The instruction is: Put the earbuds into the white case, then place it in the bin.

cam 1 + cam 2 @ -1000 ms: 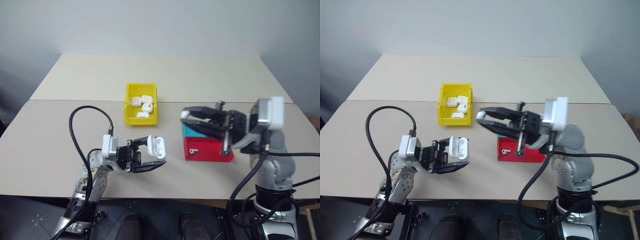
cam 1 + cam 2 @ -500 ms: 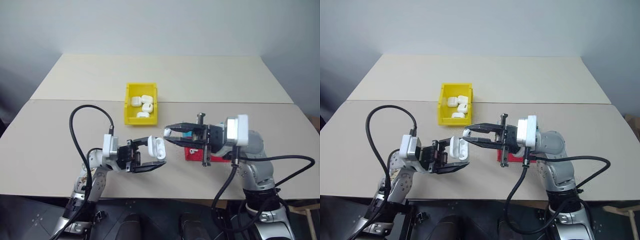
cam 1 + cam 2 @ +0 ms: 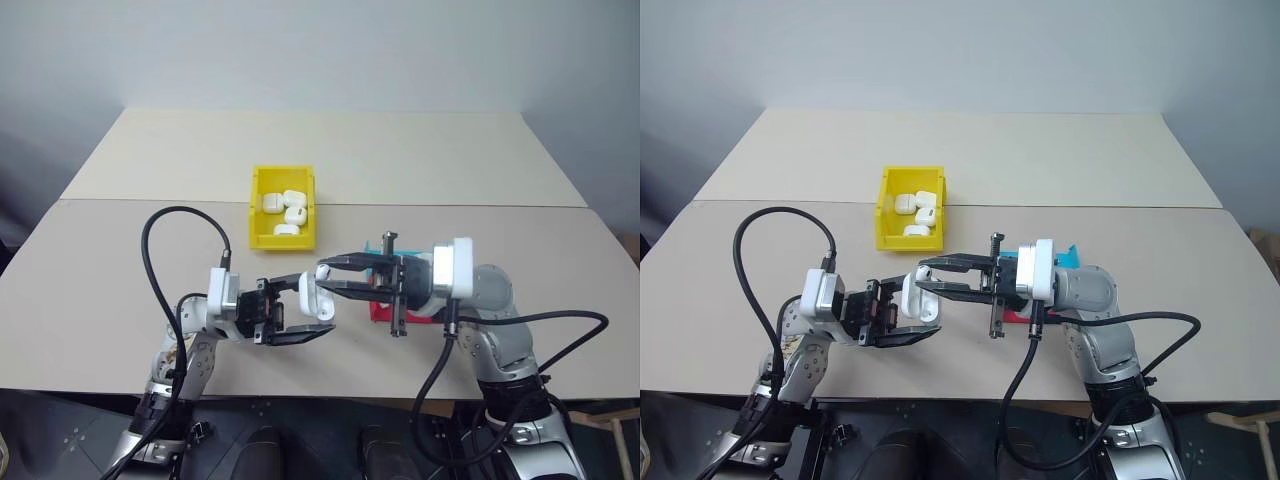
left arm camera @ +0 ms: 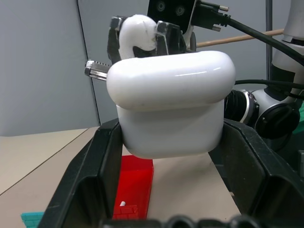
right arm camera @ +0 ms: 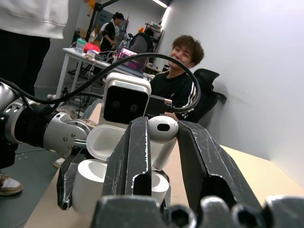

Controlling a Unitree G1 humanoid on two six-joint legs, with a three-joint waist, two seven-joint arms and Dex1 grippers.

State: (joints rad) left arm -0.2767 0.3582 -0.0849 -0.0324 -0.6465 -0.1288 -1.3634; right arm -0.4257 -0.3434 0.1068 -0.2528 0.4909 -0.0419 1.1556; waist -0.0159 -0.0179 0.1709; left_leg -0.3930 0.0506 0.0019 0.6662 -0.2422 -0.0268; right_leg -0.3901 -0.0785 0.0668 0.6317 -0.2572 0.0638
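Moved leftward since a second ago: right gripper (image 3: 322, 276), fingers clamped on one earbud (image 5: 161, 135), now directly over the open white case (image 3: 314, 297). Left gripper (image 3: 312, 312): closed on that case, above the table (image 3: 100, 270). Yellow bin (image 3: 282, 235): behind, holding more cases. Red tray (image 4: 135, 187): beside.

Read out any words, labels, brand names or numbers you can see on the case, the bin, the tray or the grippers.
None can be read.
white case: plain glossy shell, no marking.
yellow bin: no label shows.
red and blue tray: no text shows.
left gripper and right gripper: no print on the black fingers.
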